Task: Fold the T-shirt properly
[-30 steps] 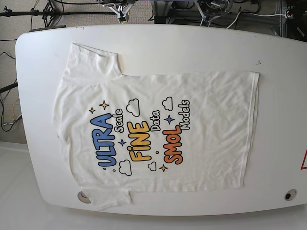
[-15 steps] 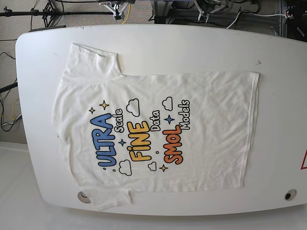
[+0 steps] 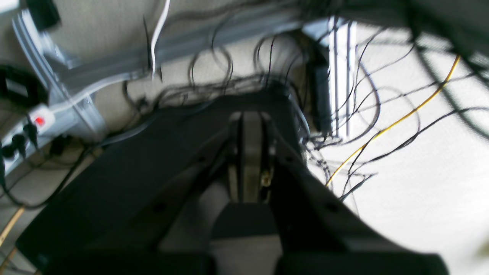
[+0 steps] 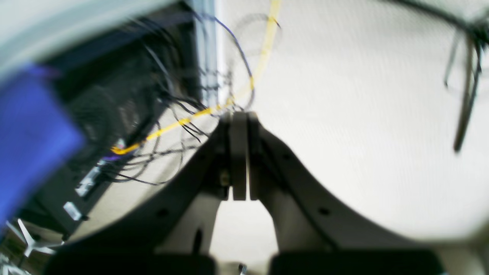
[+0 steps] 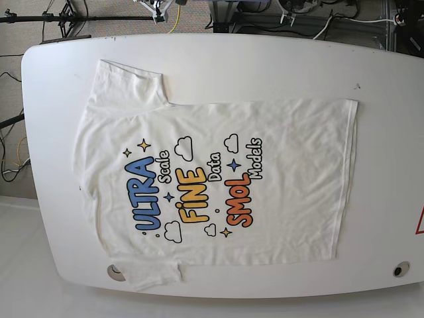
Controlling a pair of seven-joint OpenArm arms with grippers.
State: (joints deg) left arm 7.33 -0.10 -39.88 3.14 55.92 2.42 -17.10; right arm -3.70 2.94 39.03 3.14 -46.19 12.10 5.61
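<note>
The white T-shirt (image 5: 218,179) lies spread flat, print side up, on the white table (image 5: 265,59). Its collar end points left and its hem right. One sleeve reaches toward the far edge, and the other hangs slightly over the near edge. My left gripper (image 3: 248,114) is shut with nothing between its fingers, over the cabled floor beyond the table. My right gripper (image 4: 238,113) is also shut and empty, over pale floor. Neither gripper is near the shirt.
Tangled black cables and a yellow cable (image 3: 401,118) lie on the floor behind the table, with a power strip (image 3: 23,133) to the left. A blurred blue object (image 4: 30,133) is at the left of the right wrist view. Round grommets (image 5: 399,269) sit near the table's front edge.
The arm parts at the top edge of the base view have drawn further back out of frame. The T-shirt has not moved.
</note>
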